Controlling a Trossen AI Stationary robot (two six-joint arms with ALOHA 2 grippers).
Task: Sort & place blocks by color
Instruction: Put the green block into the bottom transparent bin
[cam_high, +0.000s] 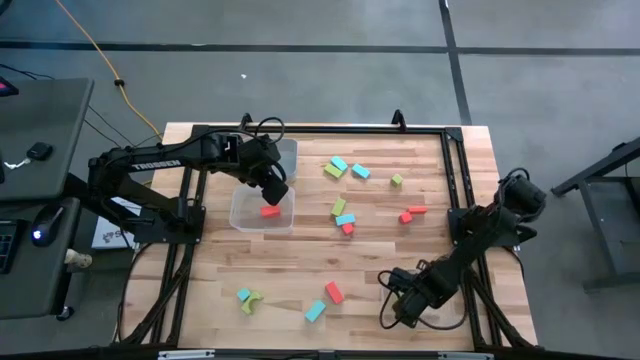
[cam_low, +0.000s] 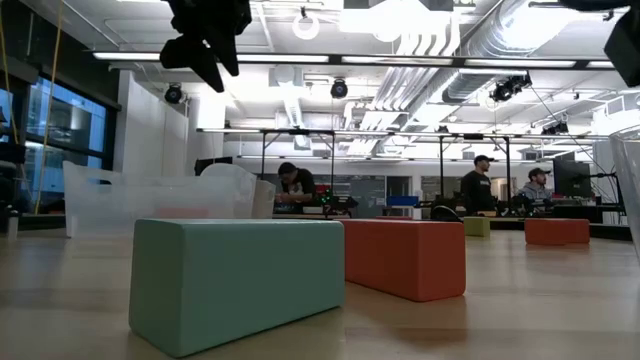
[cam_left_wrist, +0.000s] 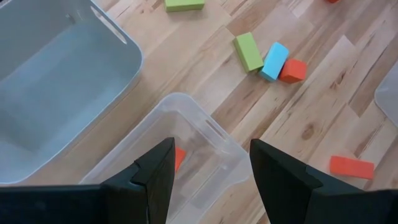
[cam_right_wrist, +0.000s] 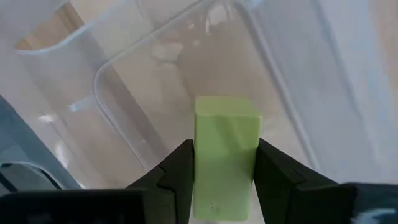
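Cyan, red and green blocks lie scattered on the wooden table, among them a green one (cam_high: 338, 207), a red one (cam_high: 334, 292) and a green arch (cam_high: 252, 300). One red block (cam_high: 270, 211) lies in a clear bin (cam_high: 240, 215) at the left. My left gripper (cam_left_wrist: 211, 174) hangs open above that bin with nothing between its fingers. My right gripper (cam_right_wrist: 224, 180), near the table's front right (cam_high: 403, 300), is shut on a green block (cam_right_wrist: 225, 137) over another clear bin (cam_right_wrist: 143, 81). My right gripper pinches the green block by two opposite sides (cam_right_wrist: 205, 168) between its two fingers. The fingers come from above and point down. The block is lifted clear and hangs upright over the clear bin's floor.
A blue-grey bin (cam_left_wrist: 50, 81) stands behind the one with the red block. In the low view a cyan block (cam_low: 235, 280) and a red block (cam_low: 405, 257) lie close to the table's near edge. People sit in the room far behind the table.
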